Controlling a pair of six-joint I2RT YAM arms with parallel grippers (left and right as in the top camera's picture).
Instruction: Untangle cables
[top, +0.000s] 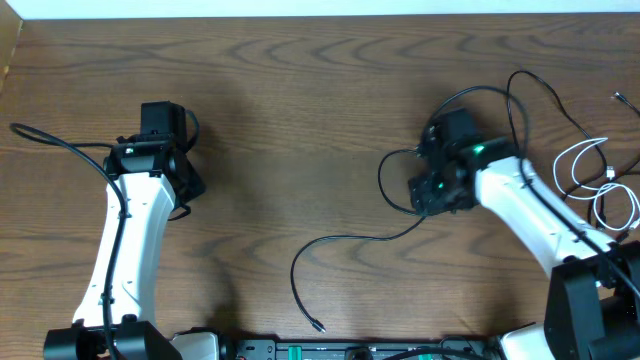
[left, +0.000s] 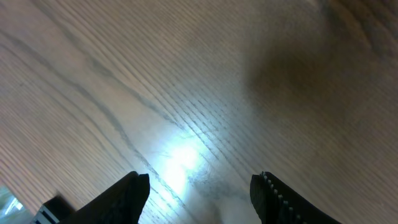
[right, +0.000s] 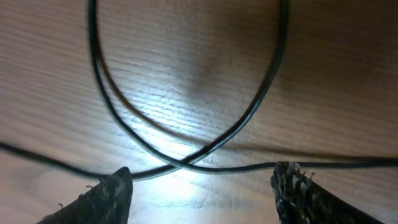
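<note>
Black, thin and glossy, one cable (top: 350, 238) lies on the wooden tabletop (top: 300, 90). It curls out from under the right arm (top: 520, 200) and ends in a small plug (top: 318, 327). Beneath that arm's wrist it forms a loop (right: 180, 163) that crosses itself between the right jaws, which stand wide apart and do not touch it. More black cable (top: 558, 103) and a coiled white cable (top: 580, 146) lie just beyond the right arm. Well apart from that arm, the left jaws are also spread, over bare wood.
</note>
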